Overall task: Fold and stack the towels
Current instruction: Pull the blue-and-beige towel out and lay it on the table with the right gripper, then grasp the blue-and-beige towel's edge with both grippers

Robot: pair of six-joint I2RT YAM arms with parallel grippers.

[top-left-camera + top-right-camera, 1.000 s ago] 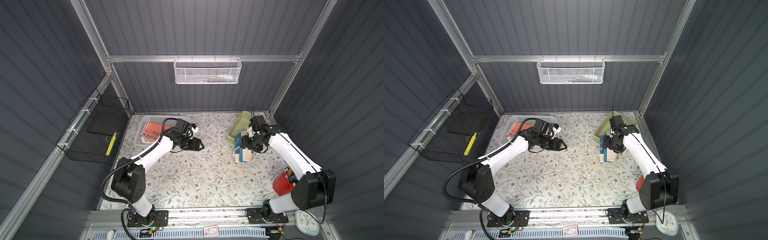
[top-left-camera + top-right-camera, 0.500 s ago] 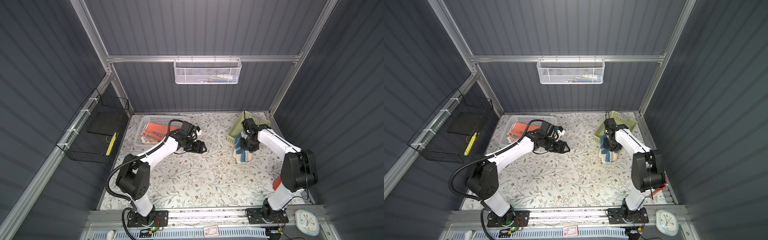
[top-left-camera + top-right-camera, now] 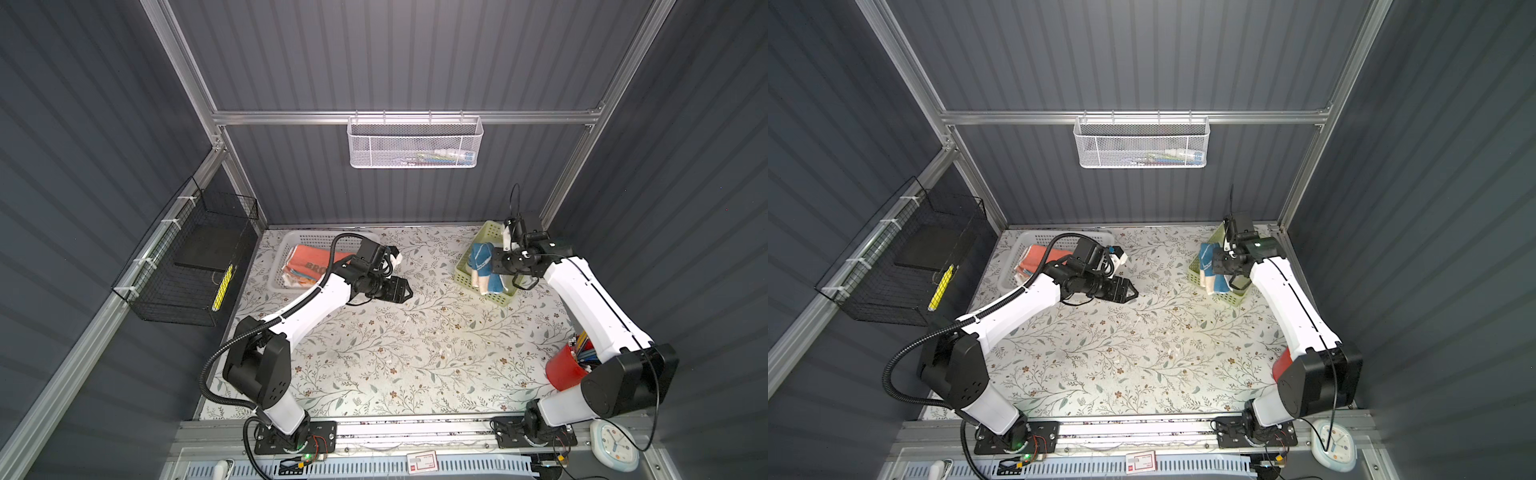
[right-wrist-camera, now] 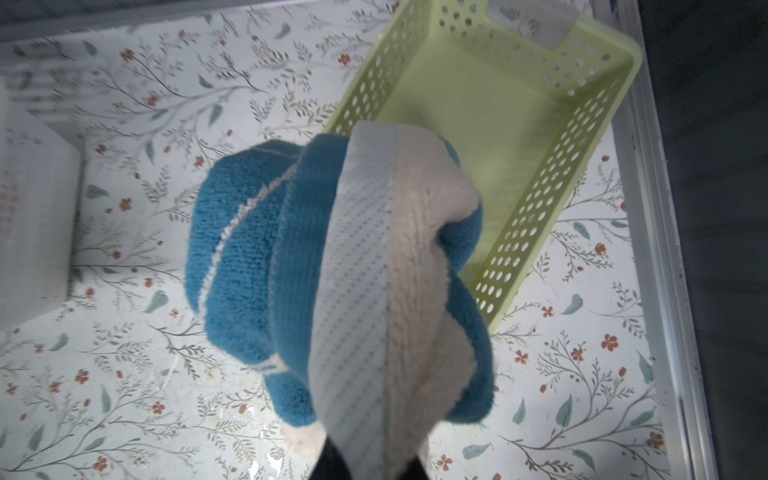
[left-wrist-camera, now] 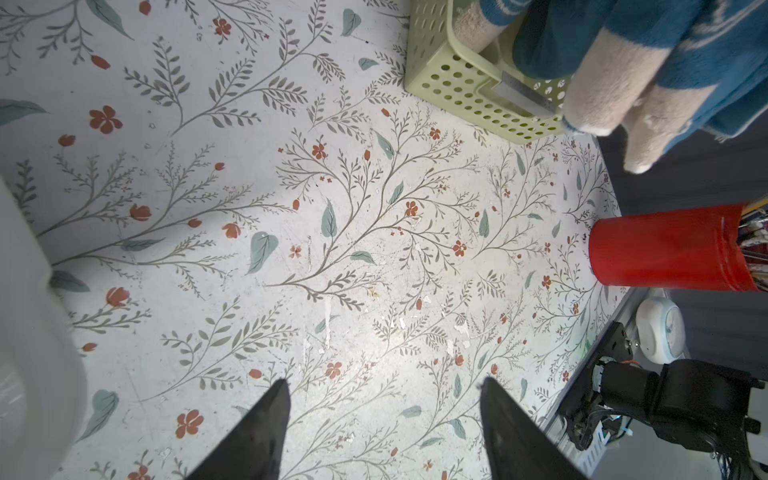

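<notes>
Where the cream-and-blue towel [image 4: 332, 257] hung: bunched in a wad from the right gripper [image 3: 500, 268], over one wall of the green basket [image 4: 582, 124]; whether an end touched the basket could not be told.
Right gripper: fingers pinched tight on a thick fold of the cloth, not on a corner.
Left gripper [image 5: 382, 415]: fingers spread wide and empty above the bare flowered table covering [image 3: 415, 345], well apart from the towel.
Other towels: the coral "BROWN" towel [image 3: 309, 264] lay folded in the white basket [image 3: 291, 241], stacked on other cloth.
Risk, snag: a dangling end could catch the green basket's rim and drag the basket along.
Risk, spread: a mid-cloth pinch would likely lay the wad down twisted, with its corners hard to find.
Risk, arm: the red cup [image 3: 563, 372] stood beside the right arm; a wide swing might tip it.
</notes>
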